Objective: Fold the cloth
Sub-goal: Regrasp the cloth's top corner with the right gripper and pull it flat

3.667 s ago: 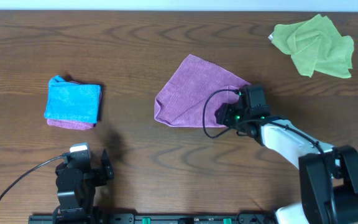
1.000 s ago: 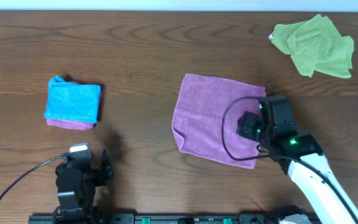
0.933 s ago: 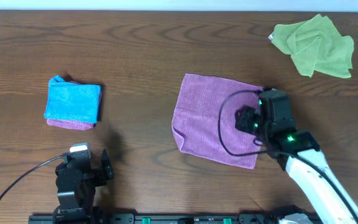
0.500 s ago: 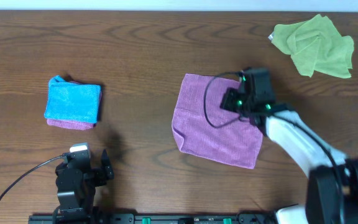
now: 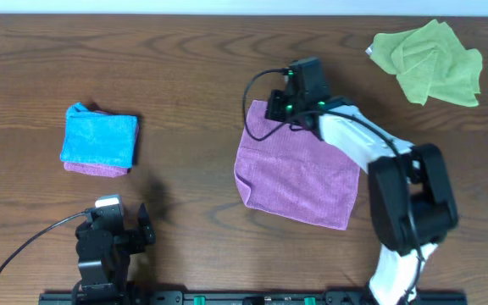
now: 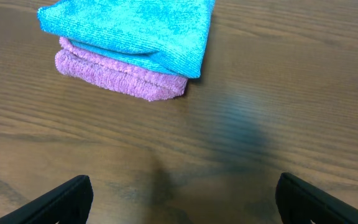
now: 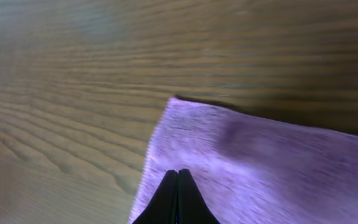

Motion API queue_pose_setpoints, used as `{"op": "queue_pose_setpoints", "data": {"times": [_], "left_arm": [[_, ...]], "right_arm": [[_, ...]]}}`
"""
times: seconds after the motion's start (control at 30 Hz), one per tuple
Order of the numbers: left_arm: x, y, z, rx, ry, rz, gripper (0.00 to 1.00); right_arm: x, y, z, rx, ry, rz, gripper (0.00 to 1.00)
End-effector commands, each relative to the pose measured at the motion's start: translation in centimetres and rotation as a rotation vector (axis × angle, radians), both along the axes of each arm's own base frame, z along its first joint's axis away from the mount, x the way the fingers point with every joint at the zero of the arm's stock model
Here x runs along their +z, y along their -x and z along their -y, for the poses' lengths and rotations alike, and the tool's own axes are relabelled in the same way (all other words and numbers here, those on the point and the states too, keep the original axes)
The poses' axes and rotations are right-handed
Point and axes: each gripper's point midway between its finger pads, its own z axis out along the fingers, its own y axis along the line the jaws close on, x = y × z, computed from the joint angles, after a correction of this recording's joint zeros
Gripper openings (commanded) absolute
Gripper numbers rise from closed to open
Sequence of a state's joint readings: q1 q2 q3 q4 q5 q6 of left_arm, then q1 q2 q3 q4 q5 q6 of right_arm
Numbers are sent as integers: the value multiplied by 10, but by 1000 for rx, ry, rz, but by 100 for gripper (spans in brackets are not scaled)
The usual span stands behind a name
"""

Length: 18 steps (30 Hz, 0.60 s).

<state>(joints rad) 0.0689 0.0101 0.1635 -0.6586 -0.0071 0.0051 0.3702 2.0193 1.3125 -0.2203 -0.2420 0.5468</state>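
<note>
- Overhead: the purple cloth (image 5: 299, 174) lies spread flat on the wooden table (image 5: 185, 59), just right of its centre. The right gripper (image 5: 276, 108) is over the corner of this cloth at 11 o'clock. A crumpled green cloth (image 5: 430, 59) lies at 2 o'clock. At 9 o'clock a folded blue cloth (image 5: 100, 135) rests on a pink cloth (image 5: 91, 168).
- Left wrist: the left gripper (image 6: 184, 183) holds its fingers wide apart above bare wood. The blue and pink stack is at 11 o'clock.
- Right wrist: the two fingers are pressed together, with their tips over the purple cloth near its corner. I cannot tell if they pinch the fabric.
</note>
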Motion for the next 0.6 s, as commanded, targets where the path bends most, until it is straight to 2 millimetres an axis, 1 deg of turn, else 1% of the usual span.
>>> {"op": "queue_pose_setpoints", "data": {"times": [0.0, 0.13, 0.27, 0.47, 0.57], "left_arm": [[-5, 2, 1, -14, -13, -16, 95], [-5, 2, 1, -14, -13, -17, 95], [-5, 2, 1, -14, -13, -17, 95], [-5, 2, 1, -14, -13, -17, 95], [-5, 2, 1, -14, -13, -17, 95]], "right_arm": [[-7, -1, -17, 43, 3, -4, 1], [-19, 0, -16, 33, 27, -19, 1], [-25, -3, -11, 17, 48, -22, 1], [-39, -3, -10, 13, 60, -36, 1], [-43, -5, -10, 12, 59, -35, 1]]}}
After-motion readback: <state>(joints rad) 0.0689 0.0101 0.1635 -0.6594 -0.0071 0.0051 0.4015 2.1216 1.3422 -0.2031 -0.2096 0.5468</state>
